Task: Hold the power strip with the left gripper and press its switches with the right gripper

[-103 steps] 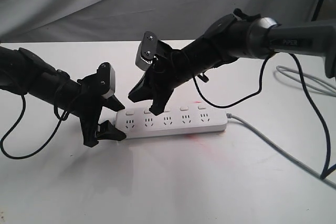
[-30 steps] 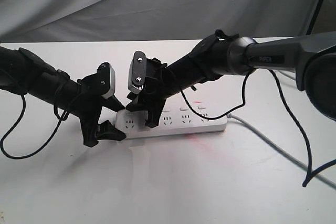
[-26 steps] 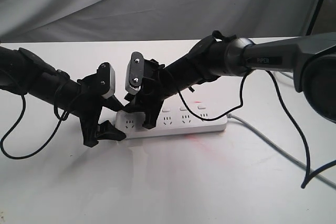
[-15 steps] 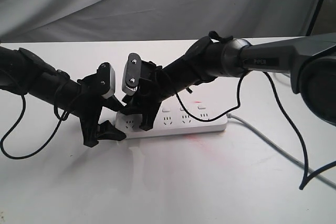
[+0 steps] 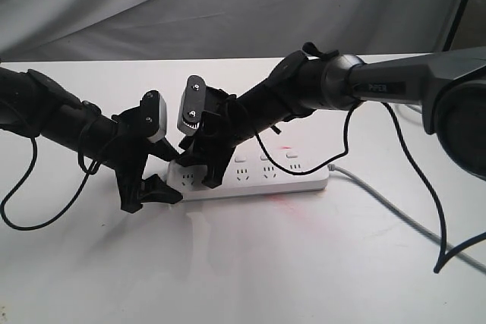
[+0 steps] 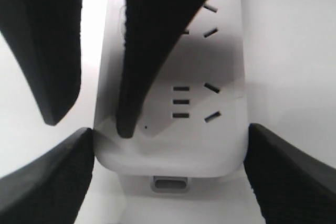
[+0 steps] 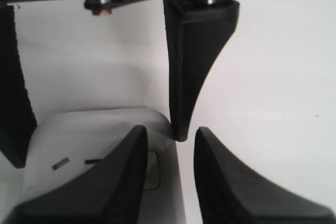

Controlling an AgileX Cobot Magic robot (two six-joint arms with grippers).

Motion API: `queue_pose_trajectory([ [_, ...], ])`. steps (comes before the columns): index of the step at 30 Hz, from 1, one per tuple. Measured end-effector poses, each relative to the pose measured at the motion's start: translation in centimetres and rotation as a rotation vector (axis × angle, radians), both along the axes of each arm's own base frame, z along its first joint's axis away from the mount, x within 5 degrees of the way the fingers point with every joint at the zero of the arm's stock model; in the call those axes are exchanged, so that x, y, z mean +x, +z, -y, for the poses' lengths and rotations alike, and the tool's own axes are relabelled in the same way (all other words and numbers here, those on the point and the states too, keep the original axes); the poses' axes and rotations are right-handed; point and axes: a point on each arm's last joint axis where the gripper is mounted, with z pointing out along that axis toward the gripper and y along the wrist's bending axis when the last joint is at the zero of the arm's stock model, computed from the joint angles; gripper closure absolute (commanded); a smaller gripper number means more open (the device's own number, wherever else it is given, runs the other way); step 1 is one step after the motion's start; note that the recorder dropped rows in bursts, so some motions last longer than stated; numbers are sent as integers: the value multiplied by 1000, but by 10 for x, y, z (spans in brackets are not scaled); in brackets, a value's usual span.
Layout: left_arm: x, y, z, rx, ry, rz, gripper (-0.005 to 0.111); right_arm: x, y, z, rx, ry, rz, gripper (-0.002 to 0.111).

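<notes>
Two pincers: both black, crowded over the end of the power strip [image 5: 266, 176] that lies nearer the table's [image 5: 250, 263] left edge.
Power strip: white, flat on the table, its long sides parallel to the back edge and well in from it.
Left pincer [image 5: 176, 174]: clamped across the strip's width at the rounded end, one finger against each long side (clearest in the left wrist view).
Right pincer [image 5: 199, 174]: a narrow gap, gripping nothing. One finger points down onto the strip's top by the end socket; the other hangs just off the back long side.
Switches [image 5: 267, 157]: three show along the back side in the exterior view. The right pincer covers the rest.
Hard to tell: whether the fingertip touches a switch. The right wrist view shows only part of one beside its finger.
Cord [image 5: 395, 214]: grey, it leaves the far end toward the front right corner and is cut off by the frame.
</notes>
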Motion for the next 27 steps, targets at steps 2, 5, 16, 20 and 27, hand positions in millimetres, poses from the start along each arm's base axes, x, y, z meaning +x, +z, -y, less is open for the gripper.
queue_pose_trajectory([
  [2, 0, 0, 0, 0, 0, 0, 40, 0, -1, 0, -1, 0, -2, 78],
  [5, 0, 0, 0, 0, 0, 0, 40, 0, -2, 0, -4, -1, -3, 78],
  [16, 0, 0, 0, 1, -1, 0, 40, 0, 11, 4, -9, -1, 21, 78],
  [20, 0, 0, 0, 1, -1, 0, 40, -1, 34, 8, 2, 19, 51, 78],
  [27, 0, 0, 0, 1, -1, 0, 40, 0, 44, 21, -2, 35, 46, 78],
])
